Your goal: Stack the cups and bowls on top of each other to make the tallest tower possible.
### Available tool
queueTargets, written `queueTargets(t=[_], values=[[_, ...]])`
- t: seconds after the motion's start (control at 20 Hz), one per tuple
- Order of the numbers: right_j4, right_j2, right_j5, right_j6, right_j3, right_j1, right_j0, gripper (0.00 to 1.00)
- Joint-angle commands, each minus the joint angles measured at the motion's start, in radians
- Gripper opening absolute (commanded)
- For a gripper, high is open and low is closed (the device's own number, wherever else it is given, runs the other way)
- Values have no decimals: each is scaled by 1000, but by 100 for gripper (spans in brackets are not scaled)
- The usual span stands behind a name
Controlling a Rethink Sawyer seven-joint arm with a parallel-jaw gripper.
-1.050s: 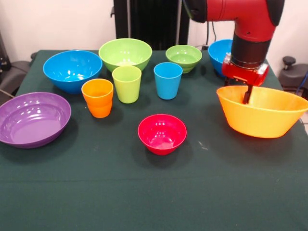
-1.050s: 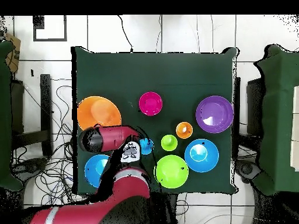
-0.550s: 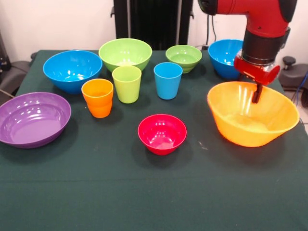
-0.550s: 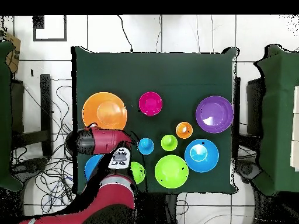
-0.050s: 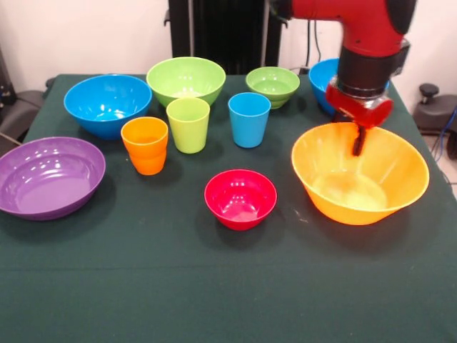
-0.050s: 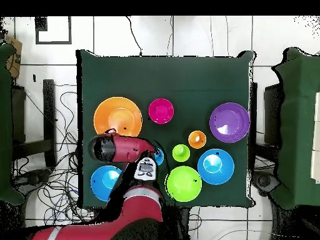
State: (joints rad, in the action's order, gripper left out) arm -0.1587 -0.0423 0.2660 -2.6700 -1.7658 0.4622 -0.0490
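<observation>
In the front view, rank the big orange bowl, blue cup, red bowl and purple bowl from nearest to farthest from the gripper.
1. Big orange bowl: the gripper hangs at its far rim.
2. Blue cup: picture-left of the gripper.
3. Red bowl: left and nearer the camera.
4. Purple bowl: at the left edge.

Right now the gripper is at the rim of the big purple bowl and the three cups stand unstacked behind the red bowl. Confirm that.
Not quite. In the front view the gripper is at the far rim of the big orange bowl, not the purple bowl, which sits untouched across the table. The rest holds: the three cups stand unstacked behind the red bowl.
</observation>
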Motion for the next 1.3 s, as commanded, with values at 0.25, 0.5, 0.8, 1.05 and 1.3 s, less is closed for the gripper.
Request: queueTargets(t=[0.25,0.5,0.8,1.05,1.3], values=[[33,70,-21,-33,-71,-22,79,100],[43,77,-18,-22,-75,-20,87,100],[52,70,-7,-13,-73,-15,83,0],[55,75,-9,-9,-75,-16,82,0],[62,56,-43,-22,-76,-9,64,0]])
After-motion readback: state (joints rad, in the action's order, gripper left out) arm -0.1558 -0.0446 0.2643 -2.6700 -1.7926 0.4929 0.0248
